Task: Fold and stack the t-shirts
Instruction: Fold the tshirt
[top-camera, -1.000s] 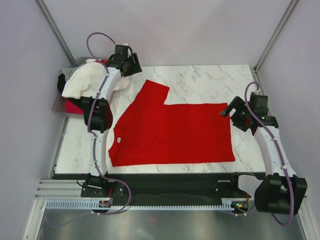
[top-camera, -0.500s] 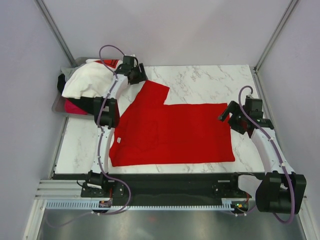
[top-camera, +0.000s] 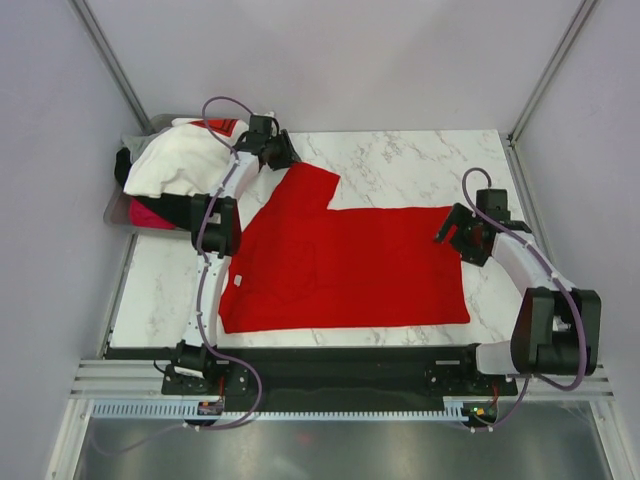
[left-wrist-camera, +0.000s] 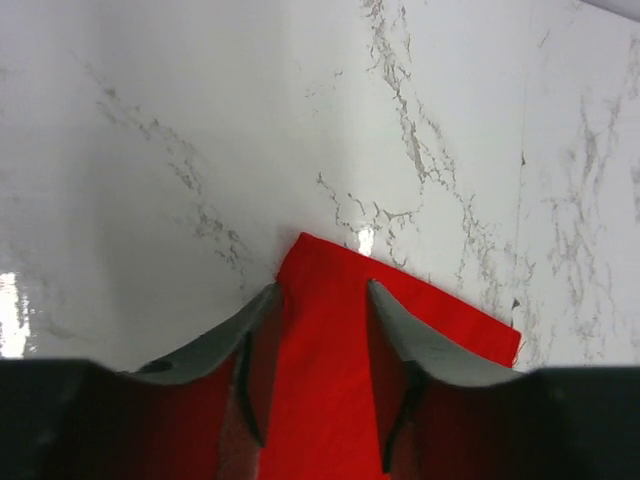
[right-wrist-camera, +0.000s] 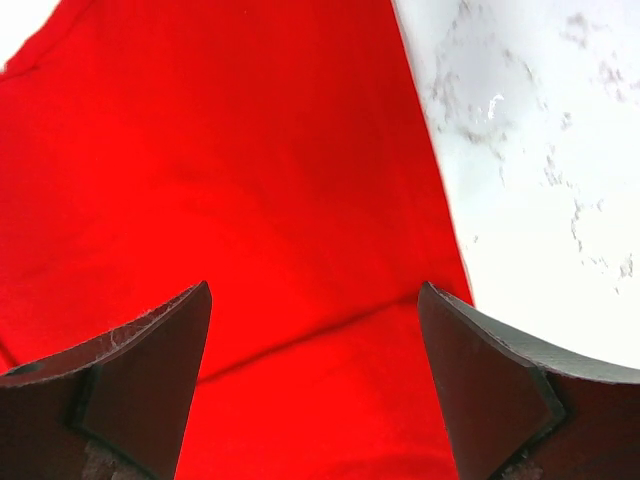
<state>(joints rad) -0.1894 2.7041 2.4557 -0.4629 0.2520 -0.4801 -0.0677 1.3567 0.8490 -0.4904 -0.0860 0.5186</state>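
A bright red t-shirt (top-camera: 345, 265) lies spread flat on the marble table, one sleeve pointing to the far left. My left gripper (top-camera: 283, 158) is down at that sleeve's tip. In the left wrist view its jaws (left-wrist-camera: 323, 288) stand partly apart, straddling the sleeve corner (left-wrist-camera: 325, 340), with flat cloth between the fingers. My right gripper (top-camera: 452, 232) hovers open over the shirt's far right corner. Its fingers (right-wrist-camera: 315, 290) stand wide above the red cloth (right-wrist-camera: 250, 150) near the hem edge. A white t-shirt (top-camera: 175, 160) with a red mark (top-camera: 222, 126) tops a pile at the far left.
Under the white shirt, black cloth (top-camera: 123, 165) and magenta-pink cloth (top-camera: 150, 212) show in a grey tray (top-camera: 113, 208) at the table's far left corner. Bare marble (top-camera: 420, 160) lies beyond the red shirt, and metal posts stand at the back corners.
My left gripper swung from beside the pile to the red sleeve tip, and its jaws narrowed around it. The right gripper came down lower over the shirt's corner, still open.
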